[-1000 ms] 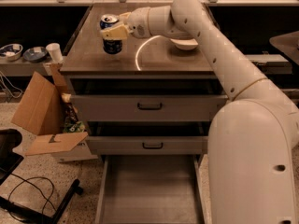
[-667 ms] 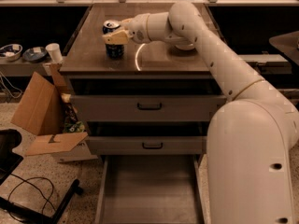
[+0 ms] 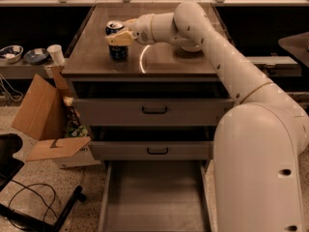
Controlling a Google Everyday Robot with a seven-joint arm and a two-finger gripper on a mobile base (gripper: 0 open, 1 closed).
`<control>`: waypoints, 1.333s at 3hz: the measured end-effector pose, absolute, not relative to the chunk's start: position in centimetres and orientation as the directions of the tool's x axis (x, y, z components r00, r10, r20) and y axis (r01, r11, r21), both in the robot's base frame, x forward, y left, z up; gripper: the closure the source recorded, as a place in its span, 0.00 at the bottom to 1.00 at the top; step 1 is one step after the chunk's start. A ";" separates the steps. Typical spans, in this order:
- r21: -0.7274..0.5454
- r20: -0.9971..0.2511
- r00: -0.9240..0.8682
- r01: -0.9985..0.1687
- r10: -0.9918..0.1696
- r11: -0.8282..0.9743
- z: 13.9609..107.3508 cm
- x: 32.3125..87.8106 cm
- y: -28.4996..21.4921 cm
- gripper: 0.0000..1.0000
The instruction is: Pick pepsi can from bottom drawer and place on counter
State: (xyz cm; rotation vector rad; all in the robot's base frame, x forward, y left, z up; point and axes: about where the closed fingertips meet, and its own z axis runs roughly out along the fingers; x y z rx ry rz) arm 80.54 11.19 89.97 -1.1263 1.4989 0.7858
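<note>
Gripper position: You find the gripper (image 3: 116,36) over the left front part of the counter (image 3: 169,64). It is at the end of the white arm (image 3: 217,52), which reaches in from the right.
Gripper state: The jaws are opening at the pepsi can (image 3: 117,52). One tan finger (image 3: 121,38) lies across the can's near side, just below the rim.
Pepsi can: It is upright with the silver lid facing up, and its base is at the counter surface. You cannot confirm whether the base actually touches the counter.
Counter: This is the glossy grey-brown slab on top of the cabinet. A thin white arc (image 3: 141,61) is marked just right of the can.
White bowl (image 3: 189,48): It is on the counter behind the arm and mostly hidden by it, well to the right of the can.
Bottom drawer (image 3: 154,197): It is pulled out at floor level, showing a flat grey floor and low side walls.
Drawer fronts: The upper front (image 3: 193,111) and the lower front (image 3: 120,150) are closed. Each carries a black handle.
Robot body (image 3: 260,168): The large white housing at lower right stands just right of the bottom drawer.
Left of cabinet: An open cardboard box (image 3: 36,108) stands beside the cabinet. A white paper cup (image 3: 56,55) stands on the low bench (image 3: 24,69) above it.
Floor: A black cable (image 3: 26,197) trails across the speckled surface.
</note>
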 end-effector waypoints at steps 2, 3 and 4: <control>-0.084 -0.970 -0.002 -0.937 -0.245 0.340 90.0 80.5 11.2 0.13; -0.148 -0.955 0.054 -0.939 -0.291 0.310 92.1 80.3 11.6 0.00; -0.213 -0.903 0.083 -0.938 -0.421 0.272 94.7 78.9 12.9 0.00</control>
